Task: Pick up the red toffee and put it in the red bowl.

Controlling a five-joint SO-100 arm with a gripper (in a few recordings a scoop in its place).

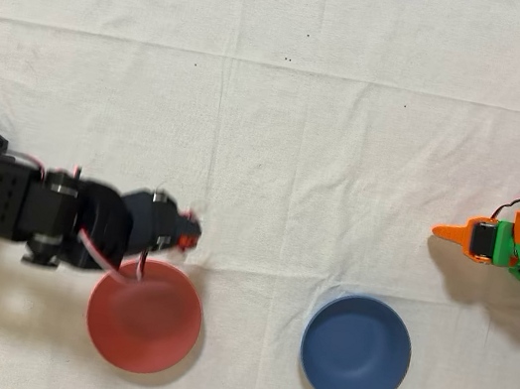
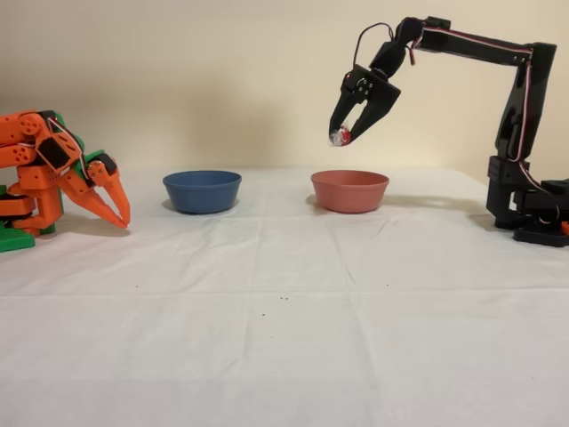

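Up top first: from the overhead view I see my black arm [image 1: 27,204] stretched in from the left edge across the white cloth [image 1: 280,138]. Its gripper [image 1: 189,235] sits just above the upper rim of the red bowl [image 1: 144,320] as the picture lies, with a spot of red, the red toffee [image 1: 190,239], at its tip. That end of the arm is blurred, so I cannot judge the finger gap from this camera. A white and red cable loops down from the arm over the bowl's near rim. To the right, well apart, is the blue bowl [image 1: 356,349], and at the far right edge stands the idle orange arm [image 1: 518,248].

Now the fixed view, which flips the sides. My black arm [image 2: 520,116] rises from its base at the right and reaches left, high over the table. The gripper [image 2: 342,135] points down and slightly left, its two fingers closed to a narrow pinch on the red toffee [image 2: 340,136], whose shiny foil and pale wrapper show between the tips. It hangs in the air, well above the red bowl [image 2: 349,190] and over that bowl's left part. Neither toffee nor fingers touch the bowl. The blue bowl [image 2: 202,190] stands to the left of it on the cloth.
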